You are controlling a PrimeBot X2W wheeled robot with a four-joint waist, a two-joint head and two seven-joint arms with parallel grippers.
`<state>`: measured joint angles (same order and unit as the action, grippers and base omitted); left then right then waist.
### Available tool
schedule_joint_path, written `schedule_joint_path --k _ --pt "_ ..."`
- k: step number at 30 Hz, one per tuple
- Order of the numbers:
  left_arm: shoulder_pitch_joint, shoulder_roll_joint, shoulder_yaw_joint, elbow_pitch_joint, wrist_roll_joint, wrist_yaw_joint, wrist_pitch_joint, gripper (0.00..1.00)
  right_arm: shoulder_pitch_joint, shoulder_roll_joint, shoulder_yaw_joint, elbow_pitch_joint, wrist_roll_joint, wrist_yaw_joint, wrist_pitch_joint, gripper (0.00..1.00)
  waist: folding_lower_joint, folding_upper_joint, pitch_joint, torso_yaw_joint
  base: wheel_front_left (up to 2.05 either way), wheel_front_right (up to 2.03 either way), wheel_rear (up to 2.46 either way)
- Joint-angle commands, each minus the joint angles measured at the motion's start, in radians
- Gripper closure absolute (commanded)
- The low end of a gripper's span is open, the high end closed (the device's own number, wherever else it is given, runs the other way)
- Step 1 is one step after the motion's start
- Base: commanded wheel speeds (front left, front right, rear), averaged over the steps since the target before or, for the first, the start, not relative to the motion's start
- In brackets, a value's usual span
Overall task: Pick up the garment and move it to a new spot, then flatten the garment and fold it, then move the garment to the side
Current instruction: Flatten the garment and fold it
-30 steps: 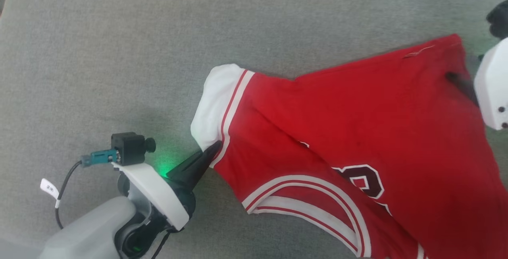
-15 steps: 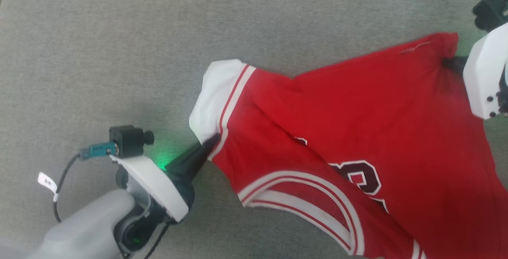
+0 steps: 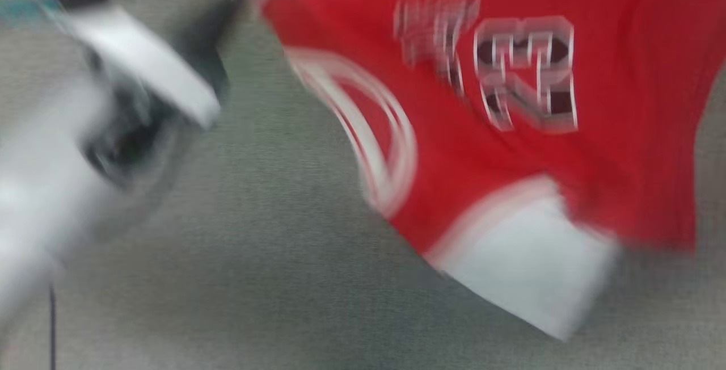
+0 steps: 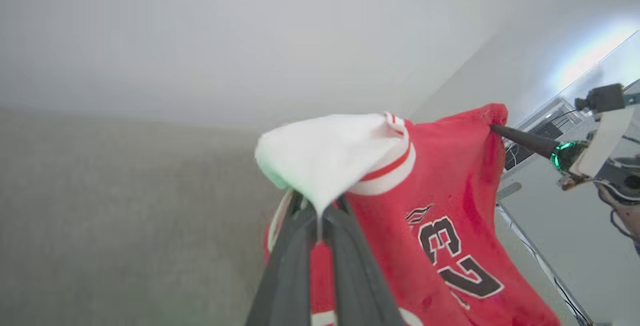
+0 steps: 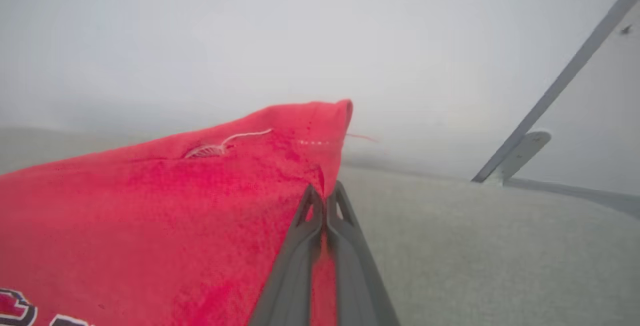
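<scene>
- The left gripper has its fingers pressed together on the shirt, pinching the edge of one white sleeve, which bunches just above the tips.
- The right gripper has its fingers closed tight on a red corner of the hem. A sliver of red cloth shows between them.
- In the left wrist view the right gripper's dark fingers meet the top red corner from the right, with a green light at their base.
- The shirt hangs stretched between the two grips, over the grey surface. I cannot tell whether its lower part touches the surface.
- The black 23, outlined in white, faces the left wrist camera and runs down the hanging red cloth.
- The head view is badly blurred. There the shirt takes the upper right, with the other white sleeve at its lower end.
- A loose white thread lies on the hem near the right grip.
- A grey bar slants up at the right of the right wrist view.
</scene>
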<state>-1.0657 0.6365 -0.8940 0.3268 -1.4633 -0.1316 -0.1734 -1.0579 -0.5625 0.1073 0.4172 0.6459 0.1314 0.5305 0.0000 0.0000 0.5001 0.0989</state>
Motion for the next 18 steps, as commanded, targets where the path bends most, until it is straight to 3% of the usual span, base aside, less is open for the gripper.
schedule_joint_path --k 1,6,11,15,18 --pt "-0.029 0.005 0.015 0.015 -0.010 0.003 0.004 1.00 -0.023 0.009 -0.009 0.011 -0.009 -0.001 -0.013 1.00 0.0000 0.0000 0.022 -0.021 0.00 0.00 0.00" --pt "-0.321 -0.032 0.090 0.200 0.018 0.003 0.020 1.00 -0.247 0.083 -0.116 0.133 -0.086 -0.002 -0.135 1.00 0.0000 0.0000 0.068 -0.068 0.00 0.00 0.00" --pt "-0.572 -0.081 0.174 0.373 0.038 0.003 -0.046 1.00 -0.424 0.139 -0.190 0.241 -0.164 -0.003 -0.273 1.00 0.0000 0.0000 0.073 -0.105 0.00 0.00 0.00" --pt "-0.634 -0.113 0.189 0.414 0.026 0.004 -0.054 1.00 -0.474 0.156 -0.191 0.324 -0.187 -0.003 -0.319 1.00 0.0000 0.0000 0.054 -0.114 0.00 0.00 0.00" --pt "-0.567 -0.122 0.166 0.388 -0.002 0.003 -0.031 1.00 -0.433 0.161 -0.161 0.368 -0.176 -0.003 -0.325 1.00 0.0000 0.0000 0.044 -0.113 0.00 0.00 0.00"
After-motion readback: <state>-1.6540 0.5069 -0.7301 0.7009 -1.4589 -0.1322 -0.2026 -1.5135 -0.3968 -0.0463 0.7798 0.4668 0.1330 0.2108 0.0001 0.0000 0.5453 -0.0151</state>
